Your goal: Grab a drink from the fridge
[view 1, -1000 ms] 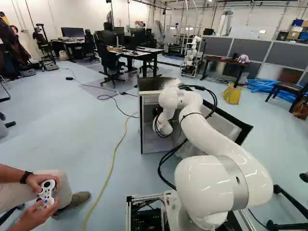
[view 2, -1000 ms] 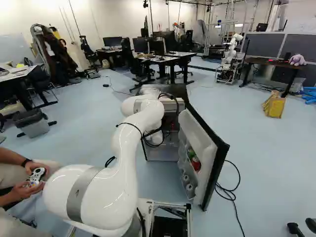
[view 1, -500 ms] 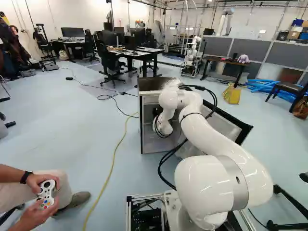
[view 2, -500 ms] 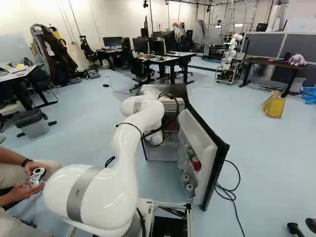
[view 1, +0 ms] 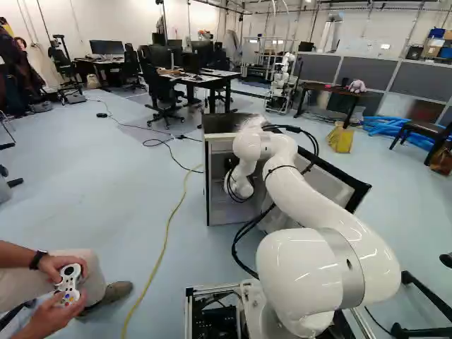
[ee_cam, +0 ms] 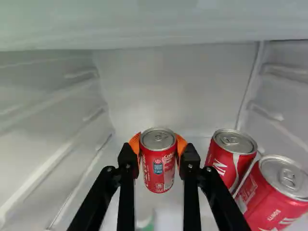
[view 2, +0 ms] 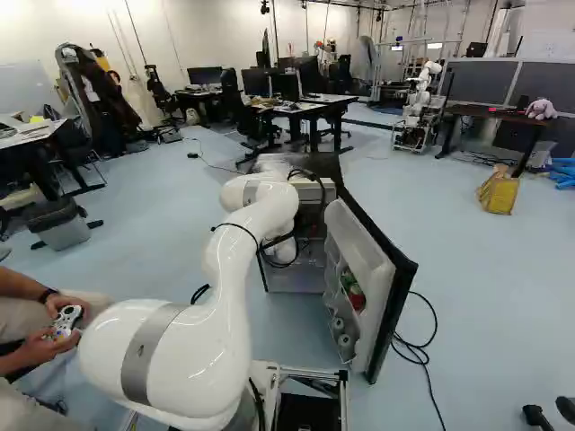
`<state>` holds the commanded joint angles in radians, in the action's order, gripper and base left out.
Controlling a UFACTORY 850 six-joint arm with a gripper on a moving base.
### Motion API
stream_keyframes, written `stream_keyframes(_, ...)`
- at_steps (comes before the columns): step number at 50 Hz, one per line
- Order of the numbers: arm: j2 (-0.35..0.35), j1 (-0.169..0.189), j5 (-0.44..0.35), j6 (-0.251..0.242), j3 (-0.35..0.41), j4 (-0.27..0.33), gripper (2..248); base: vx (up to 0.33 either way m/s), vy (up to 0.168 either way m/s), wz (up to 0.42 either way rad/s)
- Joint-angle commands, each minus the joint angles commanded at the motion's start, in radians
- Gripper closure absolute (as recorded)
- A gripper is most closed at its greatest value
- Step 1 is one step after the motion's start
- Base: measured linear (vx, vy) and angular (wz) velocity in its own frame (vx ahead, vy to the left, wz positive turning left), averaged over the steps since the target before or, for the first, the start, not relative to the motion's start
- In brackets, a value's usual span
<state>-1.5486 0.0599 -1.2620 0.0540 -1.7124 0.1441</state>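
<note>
In the left base view, the dark body of my gripper (view 1: 230, 164) reaches into the open fridge (view 1: 229, 122), its fingertips hidden. The wrist view shows my gripper (ee_cam: 159, 147) shut on a small red can (ee_cam: 159, 168), one orange pad (ee_cam: 135, 144) against each side. The can stands upright between the fingers; whether its base touches the shelf I cannot tell. Beside the gripper are two more red cans, one close by (ee_cam: 230, 156) and a nearer, larger-looking one (ee_cam: 276, 197).
Fridge walls (ee_cam: 43, 130) flank the gripper, with a white panel (ee_cam: 154, 24) above it. The fridge door (view 2: 388, 292) stands open right of the arm, with items in its racks. A person holding a controller (view 1: 69, 284) sits left of the base. Another robot (view 2: 419, 99) stands far back.
</note>
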Motion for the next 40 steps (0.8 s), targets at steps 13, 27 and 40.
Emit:
stream_keyframes(13, 0.000, 0.000, 0.000, 0.000, 0.000, 0.000, 156, 0.000, 0.000, 0.000)
stream_keyframes(27, 0.011, 0.000, 0.000, 0.000, 0.019, 0.000, 156, 0.000, 0.000, 0.000)
stream_keyframes(40, 0.062, -0.003, 0.000, 0.000, 0.110, 0.000, 156, 0.000, 0.000, 0.000)
